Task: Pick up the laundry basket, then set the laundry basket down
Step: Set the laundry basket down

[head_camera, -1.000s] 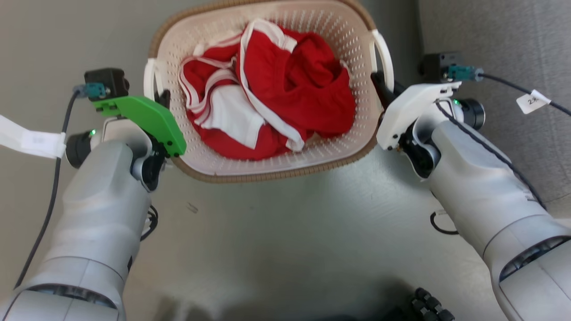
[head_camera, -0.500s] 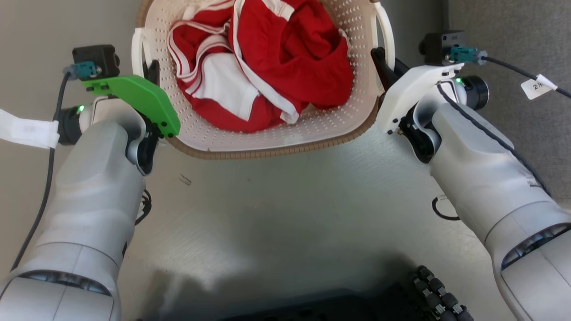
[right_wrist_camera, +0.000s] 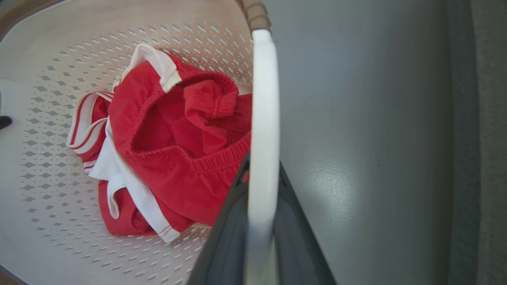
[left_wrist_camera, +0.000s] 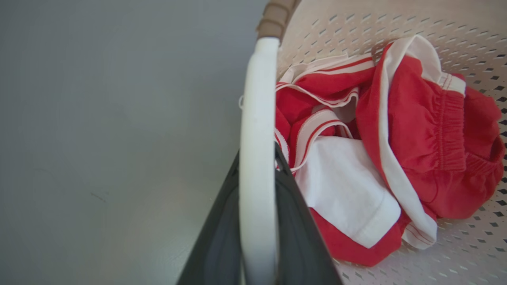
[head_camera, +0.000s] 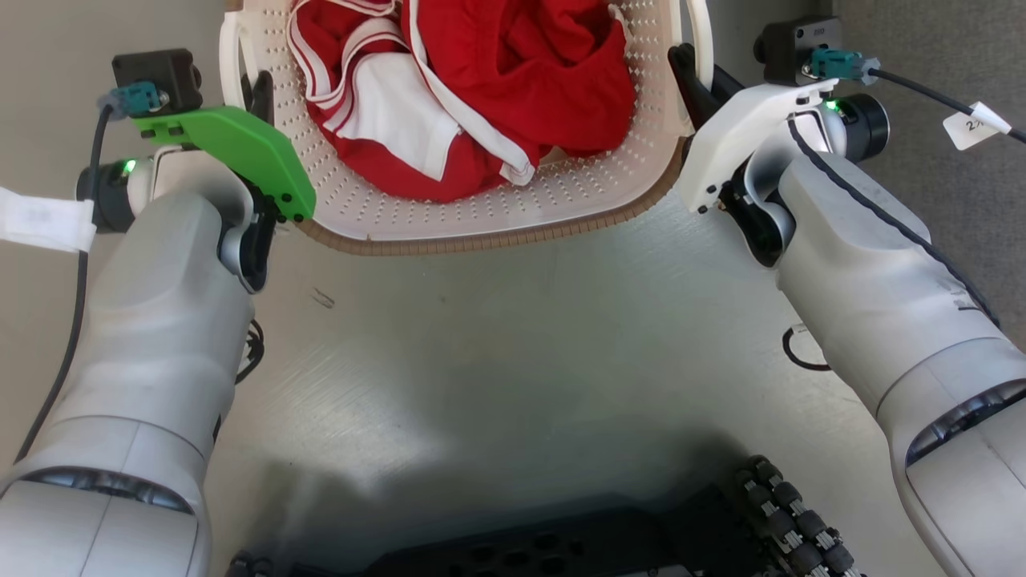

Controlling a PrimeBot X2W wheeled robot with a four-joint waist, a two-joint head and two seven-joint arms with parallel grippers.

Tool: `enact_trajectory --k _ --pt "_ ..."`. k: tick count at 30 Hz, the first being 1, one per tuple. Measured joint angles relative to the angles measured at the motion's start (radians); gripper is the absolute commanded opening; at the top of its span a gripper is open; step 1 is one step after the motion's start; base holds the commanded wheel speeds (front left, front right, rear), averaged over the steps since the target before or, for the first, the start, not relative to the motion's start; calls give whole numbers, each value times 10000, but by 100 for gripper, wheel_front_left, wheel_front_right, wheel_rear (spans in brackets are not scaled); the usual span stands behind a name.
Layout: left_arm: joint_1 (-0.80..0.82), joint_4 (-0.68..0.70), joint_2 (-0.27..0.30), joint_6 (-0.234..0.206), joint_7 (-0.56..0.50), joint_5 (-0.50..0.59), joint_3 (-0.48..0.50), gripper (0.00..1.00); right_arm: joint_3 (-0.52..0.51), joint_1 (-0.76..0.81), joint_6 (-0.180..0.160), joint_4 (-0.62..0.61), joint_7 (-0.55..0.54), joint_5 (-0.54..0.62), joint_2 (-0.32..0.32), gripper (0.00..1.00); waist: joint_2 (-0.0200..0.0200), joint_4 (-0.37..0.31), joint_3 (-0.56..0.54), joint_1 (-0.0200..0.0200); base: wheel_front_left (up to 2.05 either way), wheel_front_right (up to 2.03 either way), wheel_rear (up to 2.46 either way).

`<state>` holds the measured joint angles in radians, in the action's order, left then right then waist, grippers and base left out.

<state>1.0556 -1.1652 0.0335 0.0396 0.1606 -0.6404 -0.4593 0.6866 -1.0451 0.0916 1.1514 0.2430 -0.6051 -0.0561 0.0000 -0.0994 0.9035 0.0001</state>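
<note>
The laundry basket (head_camera: 481, 228), cream-white and perforated with a brown rim, sits at the top of the head view, cut off by the top edge. My left gripper (head_camera: 258, 90) is shut on its left white handle (left_wrist_camera: 255, 118), which runs between the dark fingers (left_wrist_camera: 222, 233) in the left wrist view. My right gripper (head_camera: 688, 74) is shut on the right white handle (right_wrist_camera: 263, 111), which lies between its fingers (right_wrist_camera: 227, 241). Whether the basket rests on the floor or hangs above it, I cannot tell.
Red and white clothes (head_camera: 513, 80) lie crumpled inside the basket. Smooth grey floor (head_camera: 513, 361) spreads below it. A darker grey piece of fabric furniture borders the right side. My dark base (head_camera: 577, 545) shows at the bottom edge. A black cable loop (head_camera: 801, 353) hangs from my arm.
The whole head view has shifted, so the basket, both grippers and the floor marks sit higher in it and more of my base has come into it. Both grippers keep their hold on the handles.
</note>
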Motion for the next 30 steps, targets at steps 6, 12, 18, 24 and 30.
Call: enact_trajectory --k 6,12,18,24,30 --pt "235 -171 -6 -23 88 169 -54 0 35 -170 -52 -2 31 82 -2 0 0 -2 239 0 0 0 0" --pt "397 -259 -29 -46 88 228 -169 0 27 -174 -40 23 44 94 -2 0 0 21 558 -1 0 0 0" --pt "639 -270 -119 -48 270 291 -251 0 10 -208 52 165 109 84 -73 0 0 67 785 -1 0 0 0" --pt "710 -280 -163 -46 389 305 -274 0 10 -255 134 236 134 77 -102 0 0 96 870 -1 0 0 0" --pt "779 -320 -180 -44 477 305 -272 0 0 -347 219 242 134 75 -119 0 0 132 902 -1 0 0 0"
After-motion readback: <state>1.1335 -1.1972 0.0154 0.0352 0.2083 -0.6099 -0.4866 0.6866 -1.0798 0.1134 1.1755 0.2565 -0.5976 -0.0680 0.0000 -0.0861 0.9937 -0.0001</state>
